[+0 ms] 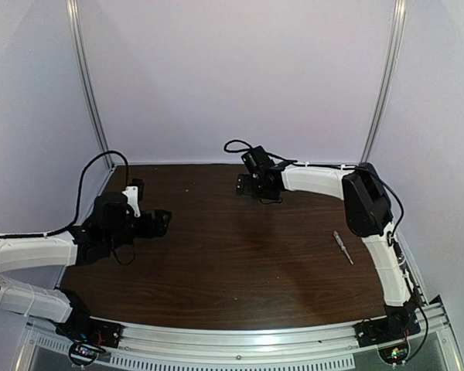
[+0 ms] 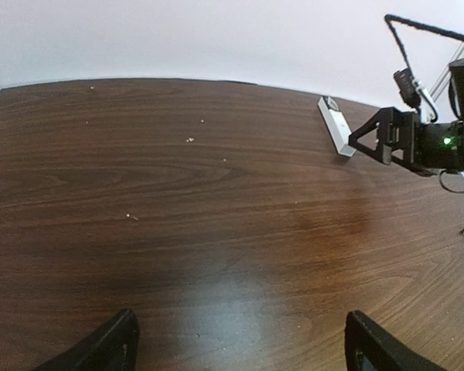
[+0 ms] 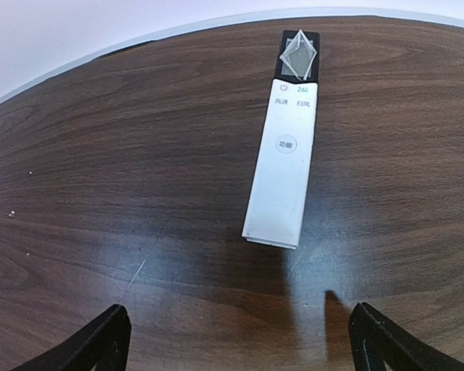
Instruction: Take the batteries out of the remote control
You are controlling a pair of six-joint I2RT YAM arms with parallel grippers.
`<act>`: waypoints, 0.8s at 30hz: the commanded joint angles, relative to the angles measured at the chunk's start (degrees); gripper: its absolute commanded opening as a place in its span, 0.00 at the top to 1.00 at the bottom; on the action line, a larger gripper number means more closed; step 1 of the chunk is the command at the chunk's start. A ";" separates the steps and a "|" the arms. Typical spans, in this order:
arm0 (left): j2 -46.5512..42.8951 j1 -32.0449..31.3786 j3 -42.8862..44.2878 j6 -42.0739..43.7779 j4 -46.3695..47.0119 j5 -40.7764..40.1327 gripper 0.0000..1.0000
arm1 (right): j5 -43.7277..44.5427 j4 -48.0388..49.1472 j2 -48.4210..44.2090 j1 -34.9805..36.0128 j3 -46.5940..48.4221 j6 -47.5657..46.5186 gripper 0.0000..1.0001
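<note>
Remote control (image 3: 282, 170): white, button-face up on the counter (image 3: 100, 193), at 12 o'clock just ahead of the right jaws, which are spread wide and empty; left jaws also spread, well apart at the counter's 9 o'clock; batteries unseen, likely underneath; risk: a shallow pinch skids the slim body away.

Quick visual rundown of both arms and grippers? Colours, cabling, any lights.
The left arm and right arm have white link shells and black joint housings. The left gripper and right gripper are all black, with angular fingers. A black cable loops from the left wrist, another from the right. Two green LEDs glow on the right wrist.
</note>
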 commanded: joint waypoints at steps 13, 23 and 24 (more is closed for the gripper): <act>-8.18 -0.27 -3.12 -0.74 0.89 -1.03 0.06 | 5.66 -2.35 12.21 -1.87 14.35 9.54 0.00; -9.46 -0.27 -3.56 -0.57 0.76 -1.39 0.06 | 2.98 -1.22 16.08 -3.40 18.97 10.80 0.11; -9.55 -0.27 -3.64 -0.56 0.65 -1.33 0.06 | 2.80 -1.20 16.66 -3.49 19.78 10.58 0.13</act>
